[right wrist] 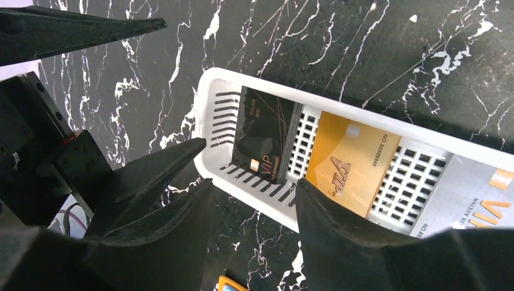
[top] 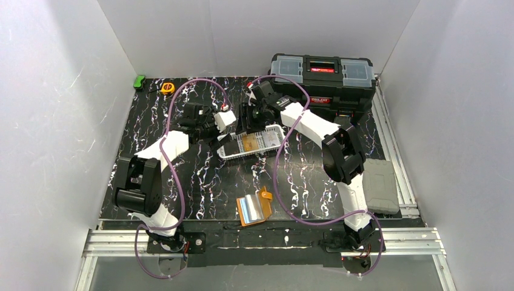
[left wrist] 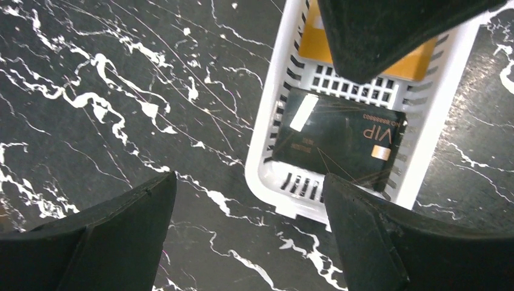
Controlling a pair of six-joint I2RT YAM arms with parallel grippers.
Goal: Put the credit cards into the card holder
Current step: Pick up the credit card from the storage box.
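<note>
**While Both Sets of Jaws Stand Open, Neither Holds Anything**

Although the orange leather-like folding card holder (top: 254,208) lies opened at the near edge of the black marbled table (top: 200,176), the credit cards (top: 250,142) sit well apart from it, farther back in the white slotted plastic basket (right wrist: 206,97). A black card (right wrist: 267,142) lies at the left end, an orange card (right wrist: 351,170) in the middle and a pale silver card (right wrist: 479,200) at the right. The left gripper (left wrist: 250,179) hangs wide open over the basket's left end, empty. The right gripper (right wrist: 251,182), partly open, hangs just beside it and is also empty.
</note>
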